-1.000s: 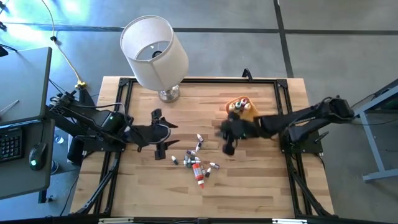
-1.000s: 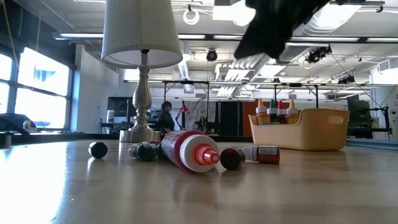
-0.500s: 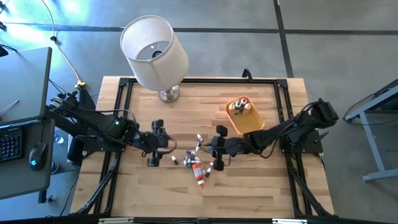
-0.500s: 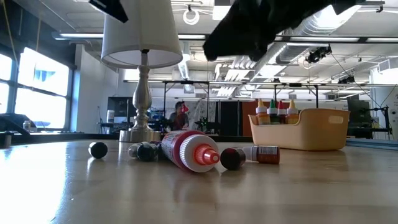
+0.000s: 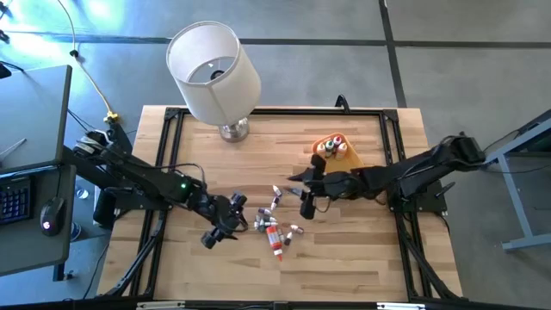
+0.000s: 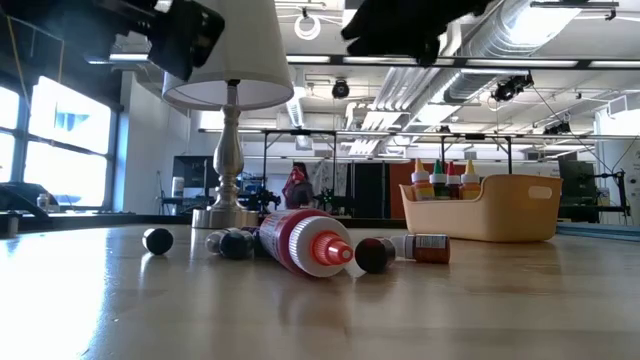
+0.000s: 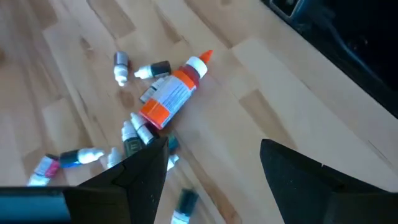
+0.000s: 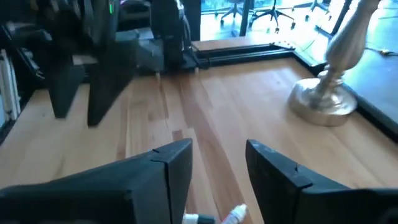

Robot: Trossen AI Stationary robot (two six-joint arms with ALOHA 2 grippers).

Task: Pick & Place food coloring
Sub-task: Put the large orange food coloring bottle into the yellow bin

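Both grippers hang above the wooden table [image 5: 362,250] with nothing between their fingers. Left gripper [image 5: 221,226] sits over the boards just to the left of the scattered food coloring bottles [image 5: 274,220], its fingers spread wide; its wrist camera looks down on that heap through the gap. Right gripper [image 5: 303,191] hovers just right of the pile, near the orange bowl [image 5: 347,155], with its fingers parted a little.

Most of the small bottles lie on their sides in a loose cluster at mid-table, touching or overlapping one another. Among them lies a larger orange-and-white tube [image 7: 173,99] with a pointed tip, and from table height it blocks part of the bottles behind it. A few more bottles [image 6: 441,180] stand upright inside the bowl, at the right rear of the pile. A lamp [image 5: 215,69] with a white shade stands at the far left of the table, well apart from the pile. Far across the room, a person [image 6: 297,187] shows.
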